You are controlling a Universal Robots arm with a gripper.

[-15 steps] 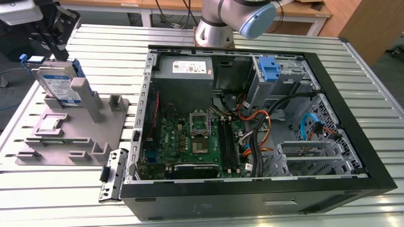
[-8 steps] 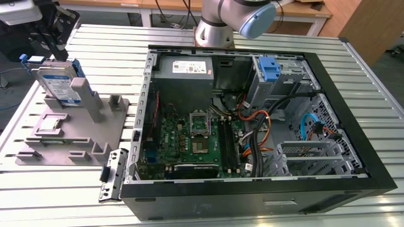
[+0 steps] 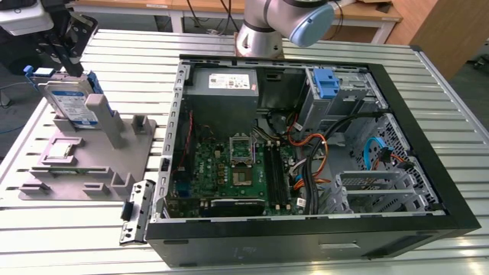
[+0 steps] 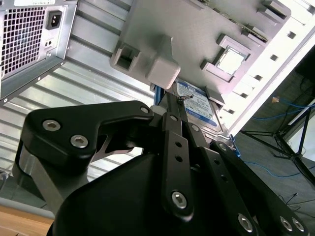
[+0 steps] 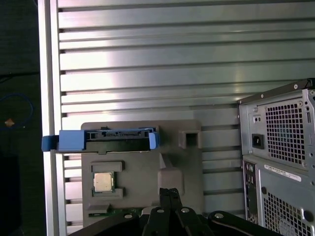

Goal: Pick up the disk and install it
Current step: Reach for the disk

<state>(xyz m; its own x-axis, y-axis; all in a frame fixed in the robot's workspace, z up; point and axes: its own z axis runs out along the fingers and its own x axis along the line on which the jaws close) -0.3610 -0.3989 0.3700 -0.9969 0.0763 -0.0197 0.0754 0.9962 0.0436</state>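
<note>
**Shut claw above a seated disk: a knock looks likelier than a grip**

The claw (image 5: 169, 193) is hovering just above the grey holder (image 3: 84, 163), its 2 fingers drawn together with nothing between them. In the first wrist view its tips are lining up with the holder's tall post (image 5: 170, 174) rather than with the disk (image 5: 106, 140). The disk is standing on edge in its slot beside that post, with a blue rail at each end, and is not yet lifted.

As I judge it, fingers pressed together like this cannot straddle the disk. Any descent would be landing them on its top edge or on the post, tipping the disk in its slot or shoving the holder across the bench (image 3: 61, 235). A processor chip (image 5: 102, 182) is sitting in a recess of the same holder, so a jolt could be unseating that too.

Farther off, the open computer case (image 3: 416, 123) is lying on the bench. Its drive cage with the blue latch (image 3: 327, 85) is sitting at the far corner, with orange and black cables (image 3: 321, 143) crowding close by. A disk gripped off-centre would probably be hanging tilted, so its rails could be catching on those cables or meeting the cage crookedly.
</note>
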